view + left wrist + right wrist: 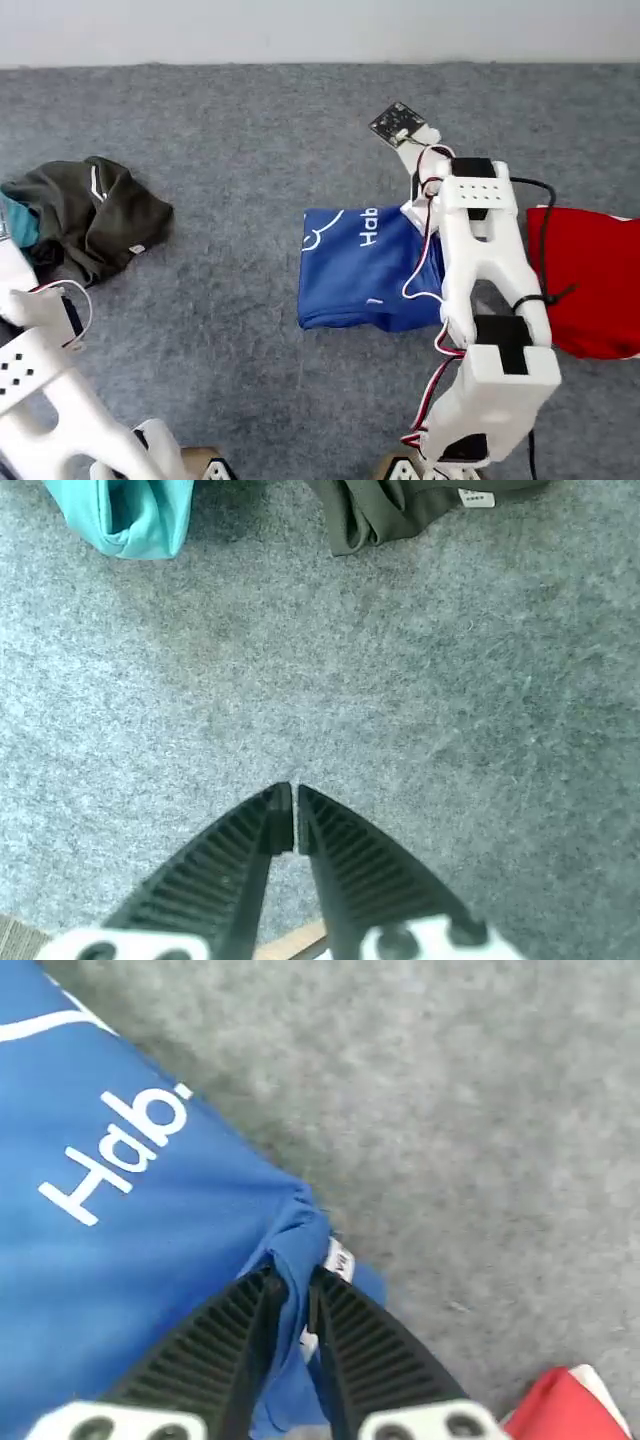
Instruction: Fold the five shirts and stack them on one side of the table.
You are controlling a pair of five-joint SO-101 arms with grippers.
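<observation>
Grey felt table (230, 150): right gripper (296, 1276) clamps an edge of the blue shirt (350, 270), red shirt (590, 290) at its three o'clock; left gripper (293, 800) closed, empty, dark shirt (100, 215) at one.

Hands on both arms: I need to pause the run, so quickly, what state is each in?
Left hand: shut, holding nothing.
Right hand: shut on the edge of the blue shirt.

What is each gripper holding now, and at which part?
Right gripper pinches the blue shirt at a bunched edge near its tag. Left gripper holds nothing.
</observation>
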